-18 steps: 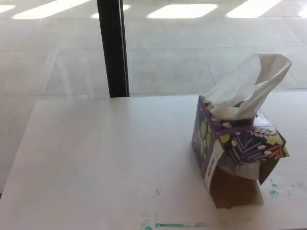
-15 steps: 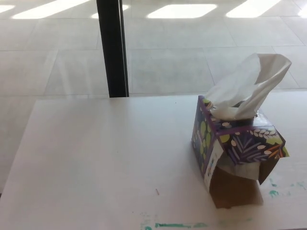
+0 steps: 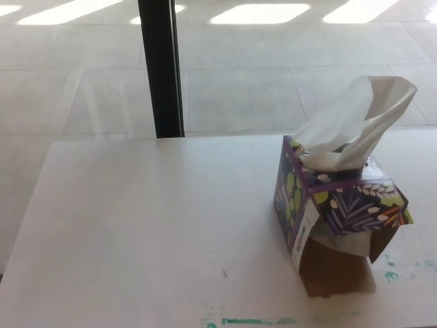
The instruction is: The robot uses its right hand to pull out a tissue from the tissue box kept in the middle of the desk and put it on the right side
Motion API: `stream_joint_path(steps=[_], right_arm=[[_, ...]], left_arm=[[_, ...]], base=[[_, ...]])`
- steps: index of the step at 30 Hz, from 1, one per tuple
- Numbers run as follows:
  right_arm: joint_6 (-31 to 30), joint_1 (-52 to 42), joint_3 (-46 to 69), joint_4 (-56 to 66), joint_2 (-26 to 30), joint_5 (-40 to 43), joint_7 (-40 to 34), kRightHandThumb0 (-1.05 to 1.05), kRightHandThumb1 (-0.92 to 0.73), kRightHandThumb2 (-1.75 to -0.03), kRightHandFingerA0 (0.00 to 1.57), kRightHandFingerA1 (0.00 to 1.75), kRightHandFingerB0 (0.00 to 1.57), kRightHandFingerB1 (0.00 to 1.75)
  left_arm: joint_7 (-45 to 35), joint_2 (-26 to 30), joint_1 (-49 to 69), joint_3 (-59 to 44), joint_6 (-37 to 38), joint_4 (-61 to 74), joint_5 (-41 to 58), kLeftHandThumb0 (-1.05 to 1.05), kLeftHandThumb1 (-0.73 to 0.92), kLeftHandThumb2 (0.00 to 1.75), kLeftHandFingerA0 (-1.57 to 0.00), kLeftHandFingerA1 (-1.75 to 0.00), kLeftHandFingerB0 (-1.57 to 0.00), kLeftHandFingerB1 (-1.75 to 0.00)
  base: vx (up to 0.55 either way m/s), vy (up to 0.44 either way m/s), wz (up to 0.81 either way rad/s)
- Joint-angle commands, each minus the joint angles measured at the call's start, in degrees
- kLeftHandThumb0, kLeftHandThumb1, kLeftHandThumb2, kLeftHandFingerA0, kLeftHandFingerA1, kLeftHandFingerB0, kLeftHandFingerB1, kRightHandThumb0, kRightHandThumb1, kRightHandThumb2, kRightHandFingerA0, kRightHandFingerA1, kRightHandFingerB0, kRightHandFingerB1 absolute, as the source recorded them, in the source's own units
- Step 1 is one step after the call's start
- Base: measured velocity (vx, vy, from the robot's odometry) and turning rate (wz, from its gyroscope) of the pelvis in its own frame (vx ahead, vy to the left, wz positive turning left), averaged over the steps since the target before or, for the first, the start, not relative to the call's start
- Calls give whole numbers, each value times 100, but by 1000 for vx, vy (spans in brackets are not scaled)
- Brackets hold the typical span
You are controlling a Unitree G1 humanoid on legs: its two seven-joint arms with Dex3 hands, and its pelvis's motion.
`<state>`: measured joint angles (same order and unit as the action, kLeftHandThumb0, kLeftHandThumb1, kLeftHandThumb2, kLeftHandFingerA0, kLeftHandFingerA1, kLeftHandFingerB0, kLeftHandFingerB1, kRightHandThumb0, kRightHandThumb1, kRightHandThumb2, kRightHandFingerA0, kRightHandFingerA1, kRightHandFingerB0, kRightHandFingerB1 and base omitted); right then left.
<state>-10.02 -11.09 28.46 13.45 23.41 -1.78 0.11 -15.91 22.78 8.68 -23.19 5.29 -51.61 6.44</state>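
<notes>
Head view, no robot hand in frame on either side, so the state of the right hand and the left hand can't be told, and neither can the tissue's position relative to them. Tissue box (image 3: 328,219) sits on the white desk (image 3: 150,232), toward the right of the picture rather than dead centre, corner turned to the camera. Box is a cube style, purple with green, white and orange leaf print. A white label strip hangs down its front corner. One printed flap on the right side juts outward, and below it plain brown cardboard shows; looks like the lower part of the box is torn or opened, hard to be sure from this angle. White tissue (image 3: 358,123) stands up out of the top opening, puffed and folded, leaning up and to the right, its top reaching past the desk's far edge in the picture. Tissue is untouched, still in the box. Green paint smears (image 3: 252,320) along the near desk edge and a few more green specks just right of the box. Black vertical post (image 3: 161,68) stands behind the desk's far edge, left of centre. Pale tiled floor (image 3: 273,75) beyond, with bright patches of light at the top.
</notes>
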Motion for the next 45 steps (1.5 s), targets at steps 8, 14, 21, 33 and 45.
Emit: stream_joint_path(steps=[8,14,21,33,45], right_arm=[[-1531,3871,-1759,-175,1421,70,1593,-73,-55,-88,37,58,8,39],[-1770,4982,-2687,-842,1256,-339,1858,-69,-52,-88,28,57,5,35],[-1553,5878,-3655,-2029,1272,-780,2333,-82,-54,-92,13,58,4,19],[-1296,6952,-4766,-3105,1875,-1308,3227,-84,-56,-96,10,58,1,22],[-1505,7155,-5289,-2537,2471,-1110,4694,-80,-54,-93,37,62,7,37]], left_arm=[[-400,247,-20,-13,340,-240,129,-87,61,90,-61,-111,-44,-100],[-436,281,129,-24,278,-22,132,-83,61,92,-64,-116,-44,-102],[-511,355,226,17,387,-13,65,-84,51,111,-69,-104,-49,-91],[-572,462,157,34,333,-156,44,-84,48,110,-68,-102,-49,-90],[-704,542,122,65,455,-255,31,-86,47,109,-69,-101,-49,-89]], base=[[0,0,0],[0,0,0],[0,0,0],[0,0,0],[0,0,0]])
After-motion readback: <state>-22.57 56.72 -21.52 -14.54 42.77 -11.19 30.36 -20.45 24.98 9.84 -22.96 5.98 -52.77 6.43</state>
